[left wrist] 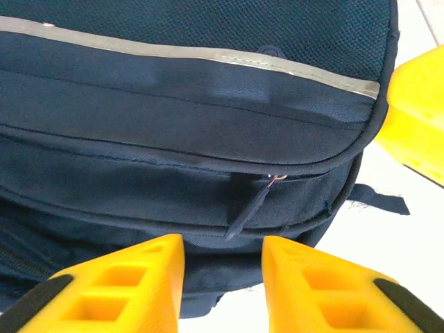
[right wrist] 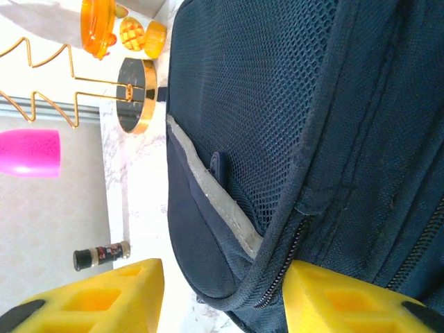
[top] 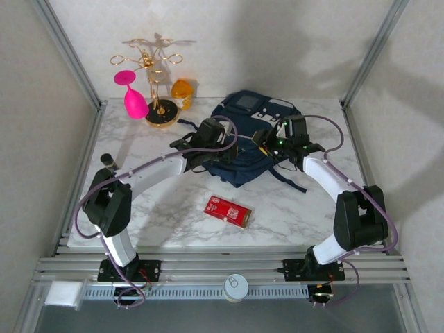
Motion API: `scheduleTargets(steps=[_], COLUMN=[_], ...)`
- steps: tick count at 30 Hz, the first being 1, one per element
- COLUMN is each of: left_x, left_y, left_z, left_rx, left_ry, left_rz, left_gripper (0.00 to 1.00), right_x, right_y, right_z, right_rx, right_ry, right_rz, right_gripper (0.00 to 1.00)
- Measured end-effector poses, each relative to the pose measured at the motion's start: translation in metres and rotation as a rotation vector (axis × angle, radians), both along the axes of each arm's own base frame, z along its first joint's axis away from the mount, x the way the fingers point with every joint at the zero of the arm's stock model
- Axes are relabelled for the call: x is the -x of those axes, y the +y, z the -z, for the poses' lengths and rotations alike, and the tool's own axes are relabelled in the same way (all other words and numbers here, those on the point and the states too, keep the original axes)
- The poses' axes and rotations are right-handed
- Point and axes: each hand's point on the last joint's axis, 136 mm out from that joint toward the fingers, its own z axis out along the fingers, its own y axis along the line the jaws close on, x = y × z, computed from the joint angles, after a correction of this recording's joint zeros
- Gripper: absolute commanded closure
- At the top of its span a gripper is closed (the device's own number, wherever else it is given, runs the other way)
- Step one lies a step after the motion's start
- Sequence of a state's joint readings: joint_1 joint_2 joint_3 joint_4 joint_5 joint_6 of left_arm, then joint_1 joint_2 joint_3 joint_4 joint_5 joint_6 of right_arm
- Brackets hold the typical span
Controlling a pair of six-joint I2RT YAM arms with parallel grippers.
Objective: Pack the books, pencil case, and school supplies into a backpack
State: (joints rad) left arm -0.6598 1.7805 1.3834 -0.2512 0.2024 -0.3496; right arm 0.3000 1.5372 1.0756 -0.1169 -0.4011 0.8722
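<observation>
Both jaws seemingly parted, left gripper, right gripper, at navy backpack

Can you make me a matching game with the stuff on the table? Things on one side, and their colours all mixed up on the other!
Things:
1. backpack
2. flat box
3. goblet
4. small cup

Colours:
A. pink
B. orange
C. navy blue
D. red

Right pairs: 1-C, 2-D, 3-A, 4-B.
</observation>
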Motion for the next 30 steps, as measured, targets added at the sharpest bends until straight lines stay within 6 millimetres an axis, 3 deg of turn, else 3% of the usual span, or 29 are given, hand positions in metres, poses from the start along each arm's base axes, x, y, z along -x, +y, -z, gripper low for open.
scheduleTargets(steps=[8, 14, 19, 26, 30], left_x=[-0.002, -0.014, -0.013, -0.009, -0.015], left_y=[-0.006, -0.015, -0.021, -0.033, -0.038], left_z=[0.016, 0.014, 0.026, 0.036, 0.04], left_rx=[-0.049, -0.083, -0.087, -0.064, -0.07], left_ry=[-0.01, -0.044, -0.02, 0.008, 0.004], left_rz=[0.071, 0.113, 0.146, 0.207, 0.217], left_gripper=[0.47, 0.45, 0.46, 0.56, 0.75], right_x=[-0.006, -0.007, -0.007, -0.008, -0.008], right_y=[-0.004, -0.005, -0.005, -0.004, -0.004], right_z=[0.009, 0.013, 0.013, 0.014, 0.016], right_rx=[0.016, 0.025, 0.026, 0.018, 0.016], right_ry=[0.03, 0.037, 0.037, 0.042, 0.05], right_rz=[0.058, 0.068, 0.067, 0.074, 0.078], right_gripper=[0.73, 0.75, 0.76, 0.81, 0.88])
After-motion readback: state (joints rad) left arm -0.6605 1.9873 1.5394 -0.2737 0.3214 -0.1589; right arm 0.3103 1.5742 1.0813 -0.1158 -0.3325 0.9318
